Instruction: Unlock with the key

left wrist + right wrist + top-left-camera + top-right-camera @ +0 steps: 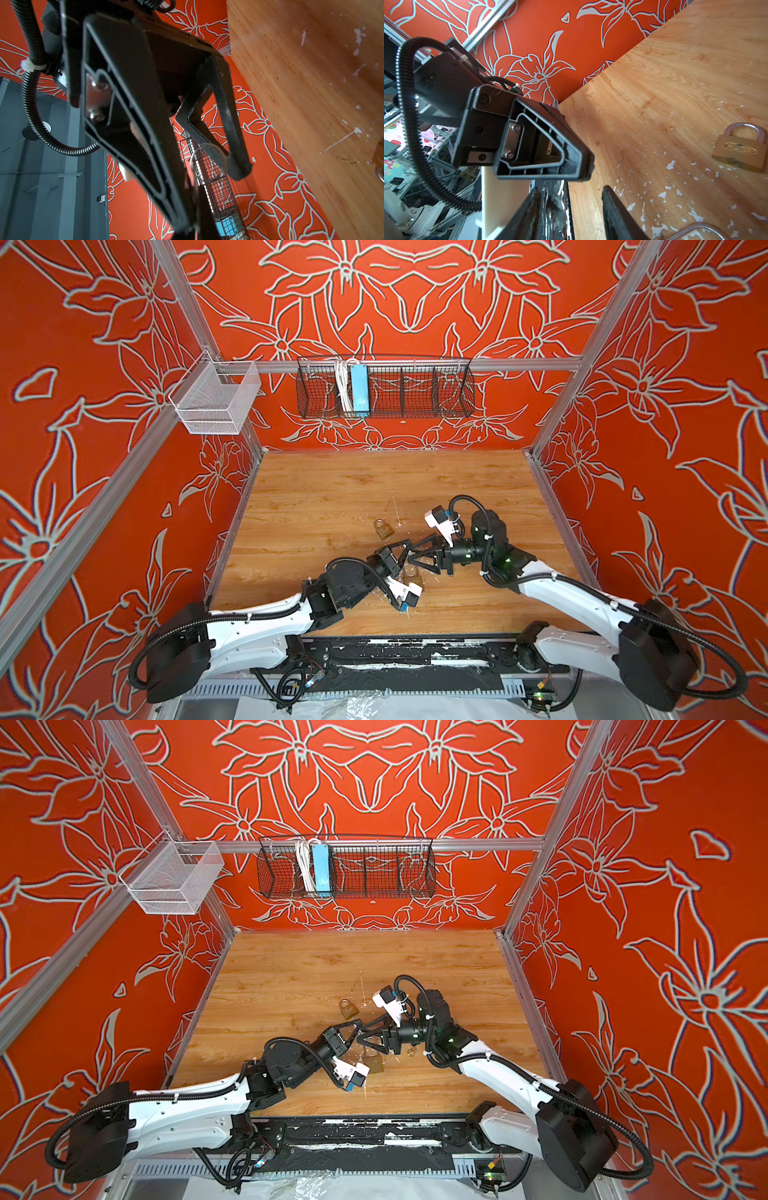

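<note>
Left gripper [586,164] is clenched on small metal key with thin wire ring [191,166], held above nearer brass padlock with steel shackle [375,1065] so right gripper [571,189], jaws apart and straddling the ring, can probably regrasp it.

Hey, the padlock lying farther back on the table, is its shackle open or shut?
Shut: the padlock lies flat, both legs of its shackle seated in the brass body.
</note>
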`<state>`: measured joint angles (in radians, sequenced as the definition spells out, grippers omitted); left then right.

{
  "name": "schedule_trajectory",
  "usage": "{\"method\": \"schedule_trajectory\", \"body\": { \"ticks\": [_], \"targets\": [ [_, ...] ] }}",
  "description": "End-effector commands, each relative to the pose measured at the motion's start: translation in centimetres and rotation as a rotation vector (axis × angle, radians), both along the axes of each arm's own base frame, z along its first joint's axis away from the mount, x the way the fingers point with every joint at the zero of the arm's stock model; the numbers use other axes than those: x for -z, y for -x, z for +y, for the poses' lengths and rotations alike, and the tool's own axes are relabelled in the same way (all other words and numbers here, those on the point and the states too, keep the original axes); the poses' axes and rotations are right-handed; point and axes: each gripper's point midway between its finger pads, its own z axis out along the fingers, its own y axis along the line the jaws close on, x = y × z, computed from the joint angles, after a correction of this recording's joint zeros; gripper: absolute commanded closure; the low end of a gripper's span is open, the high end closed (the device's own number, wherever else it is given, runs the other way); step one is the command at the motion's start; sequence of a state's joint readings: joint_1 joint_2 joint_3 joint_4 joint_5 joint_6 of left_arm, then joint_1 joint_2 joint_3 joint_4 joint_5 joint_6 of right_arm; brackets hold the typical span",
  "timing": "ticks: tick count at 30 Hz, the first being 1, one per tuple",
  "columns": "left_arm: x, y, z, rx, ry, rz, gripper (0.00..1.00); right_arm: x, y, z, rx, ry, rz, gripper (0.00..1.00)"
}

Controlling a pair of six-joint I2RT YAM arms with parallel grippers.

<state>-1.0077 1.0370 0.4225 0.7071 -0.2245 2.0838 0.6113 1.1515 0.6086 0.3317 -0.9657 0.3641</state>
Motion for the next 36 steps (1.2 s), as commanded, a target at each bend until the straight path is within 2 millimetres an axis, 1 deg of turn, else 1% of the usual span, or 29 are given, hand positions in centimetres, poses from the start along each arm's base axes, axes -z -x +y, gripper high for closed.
{"method": "schedule_trajectory", "body": {
  "ticks": [1, 4, 8, 12, 15, 20, 24, 27, 32, 33, 34, 35, 36],
  "targets": [
    [-1.3, 0.1, 0.5, -0.011, -0.055, -0.131, 1.0, -1.2, 0.5, 0.3, -0.036, -0.018, -0.044, 0.53],
    [-1.3, 0.1, 0.6, -0.013, -0.054, -0.131, 1.0, -1.3, 0.4, 0.2, -0.028, -0.015, -0.05, 0.56],
    [-1.3, 0.1, 0.6, -0.013, -0.055, -0.132, 1.0, -1.4, 0.3, 0.1, -0.016, -0.012, -0.058, 0.65],
    [-1.1, 0.1, 0.6, -0.012, -0.065, -0.13, 1.0, -1.4, 0.2, -0.2, 0.01, -0.007, -0.07, 0.67],
    [-1.1, 0.1, 0.7, -0.016, -0.063, -0.132, 1.0, -1.6, 0.2, -0.3, 0.018, -0.006, -0.079, 0.76],
    [-1.0, 0.1, 0.7, -0.014, -0.069, -0.13, 1.0, -1.4, 0.1, -0.3, 0.019, -0.003, -0.075, 0.84],
    [-0.7, 0.0, 0.7, -0.02, -0.075, -0.127, 1.0, -1.5, 0.1, -0.3, 0.019, -0.005, -0.078, 0.94],
    [-0.8, 0.0, 0.7, -0.018, -0.073, -0.125, 1.0, -1.5, 0.1, -0.3, 0.025, -0.005, -0.082, 0.99],
    [-0.4, 0.1, 0.7, -0.012, -0.078, -0.114, 1.0, -1.7, 0.0, -0.5, 0.035, -0.011, -0.094, 1.0],
    [-0.3, 0.1, 0.7, -0.012, -0.078, -0.109, 0.98, -1.7, 0.1, -0.5, 0.038, -0.016, -0.098, 1.0],
    [-0.2, 0.1, 0.7, -0.012, -0.079, -0.101, 0.84, -1.8, 0.1, -0.5, 0.04, -0.02, -0.102, 1.0],
    [0.0, 0.1, 0.7, -0.012, -0.082, -0.094, 0.14, -1.8, 0.0, -0.6, 0.048, -0.02, -0.105, 1.0],
    [0.2, 0.2, 0.8, -0.012, -0.081, -0.086, 0.02, -1.8, -0.1, -0.7, 0.058, -0.019, -0.11, 1.0]
  ]
}}
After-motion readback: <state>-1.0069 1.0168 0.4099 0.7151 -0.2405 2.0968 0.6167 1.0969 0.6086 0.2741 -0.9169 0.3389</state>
